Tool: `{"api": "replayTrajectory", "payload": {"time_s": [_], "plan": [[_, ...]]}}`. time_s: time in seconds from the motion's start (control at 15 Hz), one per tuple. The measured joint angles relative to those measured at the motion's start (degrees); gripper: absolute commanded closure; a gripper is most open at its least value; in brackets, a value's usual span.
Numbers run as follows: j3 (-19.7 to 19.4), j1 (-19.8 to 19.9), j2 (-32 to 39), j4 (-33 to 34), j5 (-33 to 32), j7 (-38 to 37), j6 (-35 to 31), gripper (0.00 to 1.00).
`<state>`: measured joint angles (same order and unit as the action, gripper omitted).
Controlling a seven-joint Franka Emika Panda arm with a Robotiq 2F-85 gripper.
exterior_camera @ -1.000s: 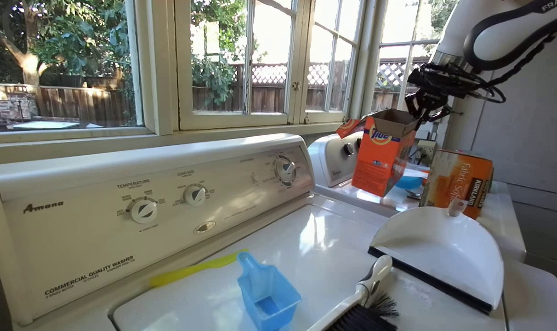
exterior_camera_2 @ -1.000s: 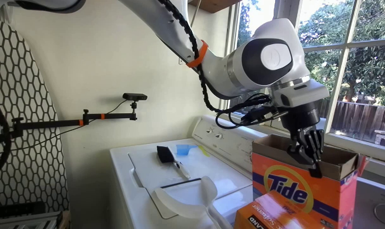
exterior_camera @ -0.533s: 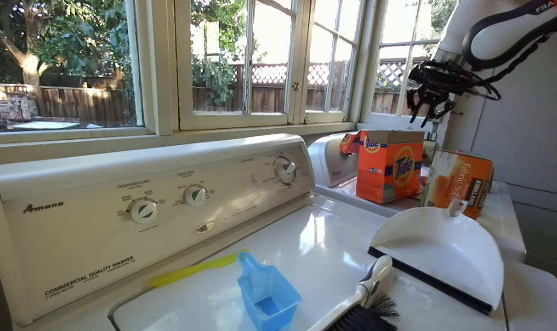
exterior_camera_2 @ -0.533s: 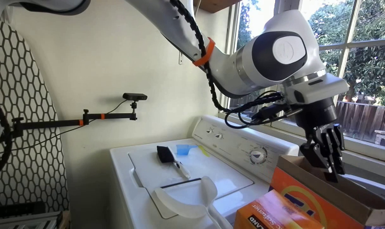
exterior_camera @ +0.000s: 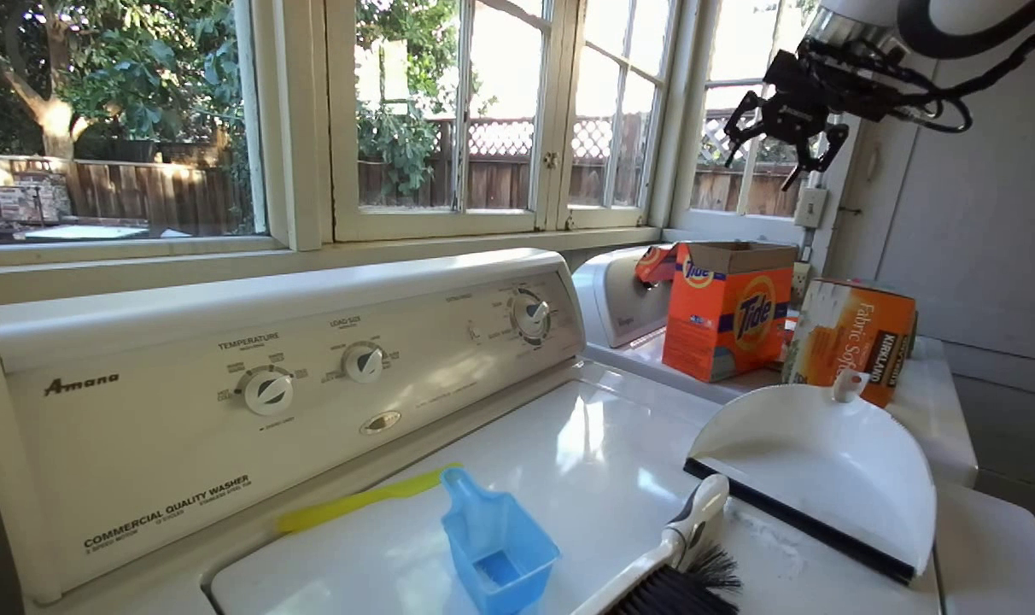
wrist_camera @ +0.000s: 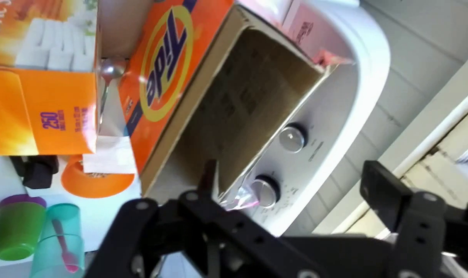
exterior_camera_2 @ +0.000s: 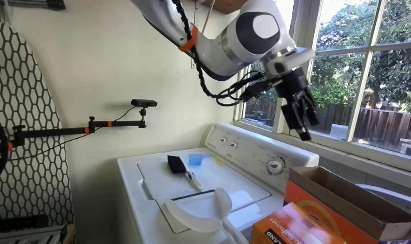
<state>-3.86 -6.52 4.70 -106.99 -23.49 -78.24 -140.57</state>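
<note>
My gripper (exterior_camera: 760, 173) hangs in the air above an open-topped orange Tide box (exterior_camera: 722, 316), its fingers spread wide with nothing between them. The box stands upright on the farther machine, apart from the gripper. In the wrist view, the gripper (wrist_camera: 292, 170) has one finger overlapping the near corner of the Tide box (wrist_camera: 172, 73), whose brown interior looks dark. An orange fabric softener box (wrist_camera: 64, 112) sits beside it. In an exterior view, the gripper (exterior_camera_2: 310, 128) is in front of the window, and the softener box (exterior_camera_2: 290, 223) hides part of the Tide box (exterior_camera_2: 348, 217).
On the nearer washer lie a white dustpan (exterior_camera: 816, 461), a black-bristled brush (exterior_camera: 680, 572), a blue scoop (exterior_camera: 500, 547) and a yellow strip (exterior_camera: 364, 504). The wrist view shows an orange bowl (wrist_camera: 99, 185), a green cup (wrist_camera: 19, 227) and a teal cup (wrist_camera: 60, 235). Windows line the back.
One second ago the gripper was shut on the Tide box's rim, holding the box up. The box then came to stand on the machine. The gripper has opened and risen away from it.
</note>
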Motion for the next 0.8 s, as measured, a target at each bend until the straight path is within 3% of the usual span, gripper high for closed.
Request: {"api": "replayTrajectory", "payload": {"time_s": [0.33,0.8], "plan": [[7.4,-1.2,-5.2,-6.7,8.9,12.0,0.0,0.00],[12.7,-3.2,-5.7,-13.3,26.9,31.0,1.1,0.00]]}}
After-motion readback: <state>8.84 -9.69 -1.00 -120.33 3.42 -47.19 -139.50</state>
